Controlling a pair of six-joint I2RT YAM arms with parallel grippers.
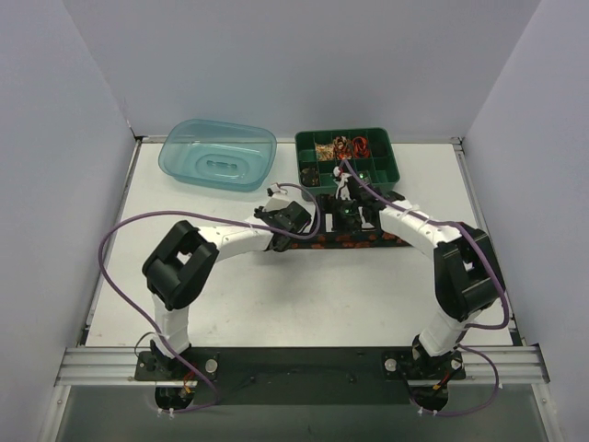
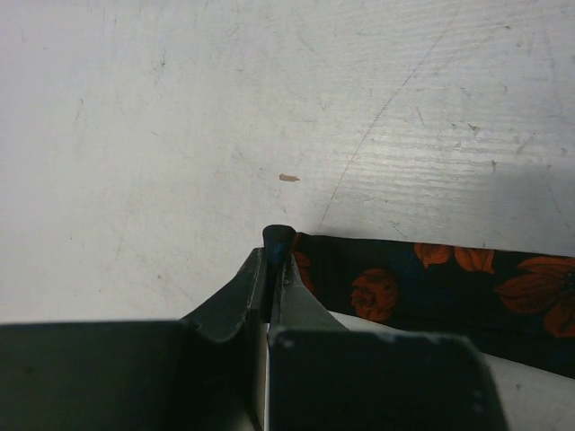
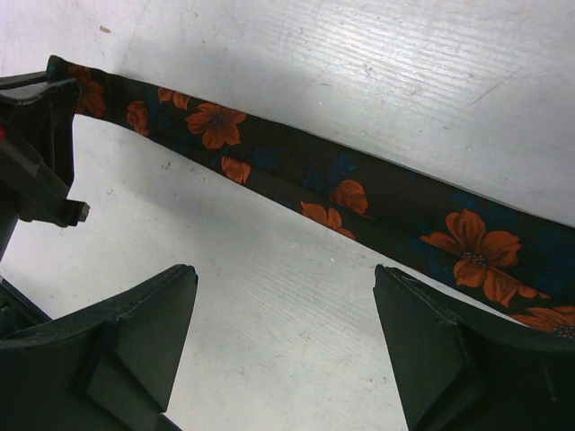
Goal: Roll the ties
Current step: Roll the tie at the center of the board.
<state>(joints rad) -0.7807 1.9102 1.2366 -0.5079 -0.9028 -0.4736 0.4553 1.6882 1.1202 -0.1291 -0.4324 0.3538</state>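
Note:
One tie (image 1: 340, 243), black with orange-red flowers, lies stretched left to right across the middle of the table. My left gripper (image 2: 274, 260) is shut on the tie's left end, and the fabric (image 2: 431, 287) runs off to the right from the pinch. In the top view the left gripper (image 1: 287, 221) sits at the tie's left end. My right gripper (image 3: 286, 269) stands open just above bare table, with nothing between its fingers. The tie (image 3: 359, 189) runs diagonally just beyond its fingertips. From above, the right gripper (image 1: 352, 219) is over the tie's middle.
A translucent blue plastic tub (image 1: 219, 155) stands at the back left. A green compartment tray (image 1: 345, 132) holding small items stands at the back, close behind the right gripper. Purple cables loop along both arms. White walls close in the table.

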